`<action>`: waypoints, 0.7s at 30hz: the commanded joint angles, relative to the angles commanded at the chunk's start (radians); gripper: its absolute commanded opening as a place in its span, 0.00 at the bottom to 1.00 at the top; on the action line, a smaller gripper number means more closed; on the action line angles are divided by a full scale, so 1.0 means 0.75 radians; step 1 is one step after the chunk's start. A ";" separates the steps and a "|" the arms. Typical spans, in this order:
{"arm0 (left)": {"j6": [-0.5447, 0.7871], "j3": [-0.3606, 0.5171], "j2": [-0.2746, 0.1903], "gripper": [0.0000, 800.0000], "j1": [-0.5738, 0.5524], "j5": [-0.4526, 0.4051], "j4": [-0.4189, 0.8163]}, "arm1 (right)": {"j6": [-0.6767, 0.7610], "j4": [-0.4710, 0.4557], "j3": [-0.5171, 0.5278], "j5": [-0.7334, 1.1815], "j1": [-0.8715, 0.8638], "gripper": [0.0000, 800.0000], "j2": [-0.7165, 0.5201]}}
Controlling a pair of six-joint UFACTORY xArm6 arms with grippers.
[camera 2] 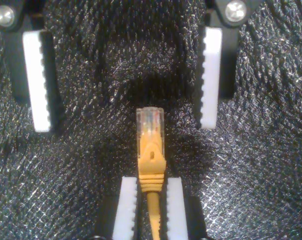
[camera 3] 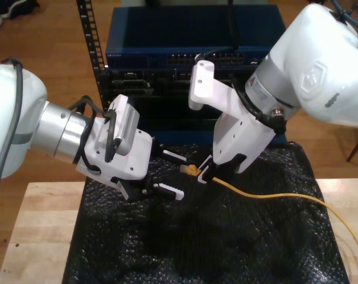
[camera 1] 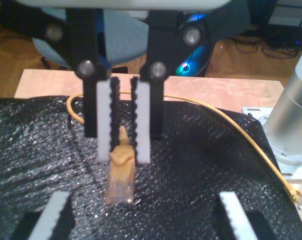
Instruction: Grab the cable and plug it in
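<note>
The yellow cable (camera 3: pixel 273 196) runs from the exterior view's right edge across the black mat up to my second gripper (camera 3: pixel 203 174). That gripper (camera 2: pixel 151 181) is shut on the cable's yellow boot just behind the clear plug (camera 2: pixel 150 120), which sticks out past its white pads (camera 2: pixel 128 205). In the first wrist view the plug (camera 1: pixel 120 175) hangs from the second gripper (camera 1: pixel 124 159). My first gripper (camera 3: pixel 179 174) faces the plug from the exterior view's left. It stands open (camera 1: pixel 145 200), its pads (camera 2: pixel 36 80) wide apart on either side of the plug and not touching it.
A black textured mat (camera 3: pixel 184 242) covers the wooden table (camera 3: pixel 36 231). Behind it stands a dark rack with a blue network switch (camera 3: pixel 190 53) and rows of ports. The cable's other plug (camera 1: pixel 294 192) lies at the mat's edge near an arm base (camera 1: pixel 293 120).
</note>
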 joint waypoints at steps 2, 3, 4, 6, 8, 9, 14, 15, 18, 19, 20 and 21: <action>0.000 0.002 0.002 0.74 0.000 0.014 -0.027 | 0.000 0.000 0.000 0.000 0.002 0.01 -0.002; 0.002 0.002 0.002 0.73 0.000 0.020 -0.041 | 0.000 0.000 0.000 0.000 0.002 0.01 -0.002; 0.002 0.004 0.004 0.72 0.002 0.029 -0.053 | 0.000 0.000 0.000 0.000 0.002 0.01 -0.002; 0.002 0.004 0.004 0.68 0.002 0.041 -0.072 | 0.000 0.000 0.000 0.000 0.004 0.01 -0.002; 0.002 0.004 0.006 0.65 0.002 0.045 -0.078 | 0.000 0.000 0.000 0.000 0.004 0.01 -0.002; 0.002 0.004 0.006 0.64 0.002 0.045 -0.078 | 0.000 0.000 0.000 0.000 0.004 0.01 -0.002; 0.002 0.004 0.010 0.56 0.002 0.041 -0.078 | 0.000 0.000 0.000 -0.002 0.004 0.01 -0.014; 0.002 0.004 0.010 0.55 0.002 0.043 -0.080 | 0.000 0.000 0.000 -0.002 0.002 0.01 -0.016; 0.002 0.004 0.010 0.55 0.002 0.043 -0.078 | 0.000 0.000 0.000 -0.002 -0.002 0.01 -0.018; 0.002 0.004 0.010 0.54 0.002 0.043 -0.078 | 0.000 0.000 0.000 -0.002 -0.002 0.01 -0.018; 0.002 0.004 0.010 0.53 0.002 0.043 -0.078 | 0.000 0.000 0.000 -0.002 -0.004 0.01 -0.018; 0.002 0.004 0.010 0.53 0.004 0.043 -0.078 | 0.000 0.000 0.002 -0.002 -0.004 0.01 -0.020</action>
